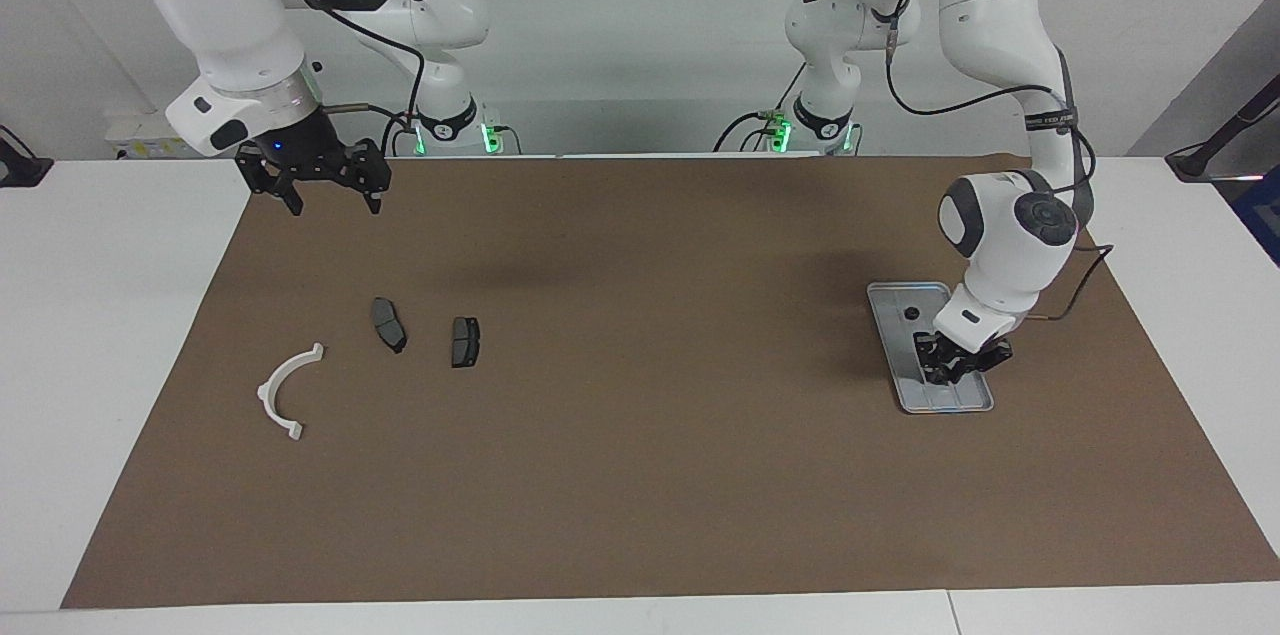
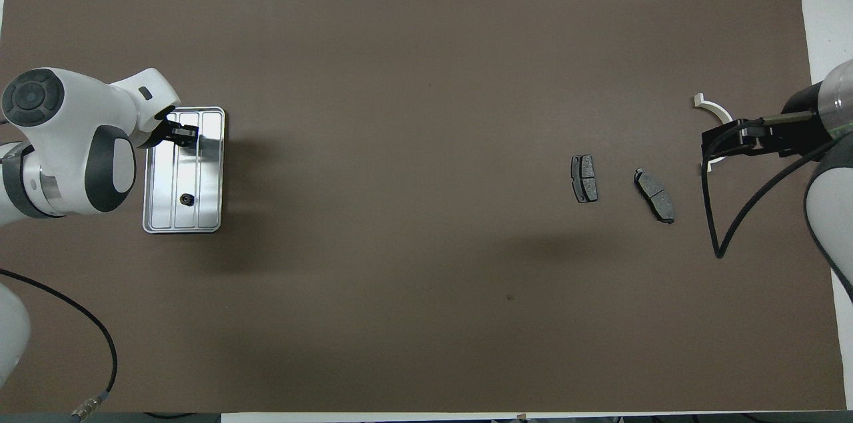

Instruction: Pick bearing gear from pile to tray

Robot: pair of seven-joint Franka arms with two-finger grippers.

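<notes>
Currently, the left gripper [image 1: 955, 362] is low over the tray [image 1: 897, 355], at the tray's end farther from the robots. In the overhead view its fingers [image 2: 188, 132] show above the ridged floor, but whether they are parted, closed, or carrying a part cannot be told from either view.

One small black bearing gear [image 2: 187, 198] already lies in the tray, apart from the gripper and toward the tray's robot-side end. The tray's long axis runs from the robots outward, so the gripper and the gear are set apart along that axis.

The remaining pile is well apart from the left gripper, toward the right arm's end of the table. It comprises two dark brake pads [image 1: 427, 332] side by side and a white plastic arc [image 1: 287, 389] farther from the robots than the pads. No further black round piece is visible among them.

The right gripper [image 1: 327, 183] waits raised, its fingers spread and holding nothing. It is the nearer gripper to the pile. Judged from this layout, any further pick would fall to the right arm, and a handover or long carry toward the tray would follow.
</notes>
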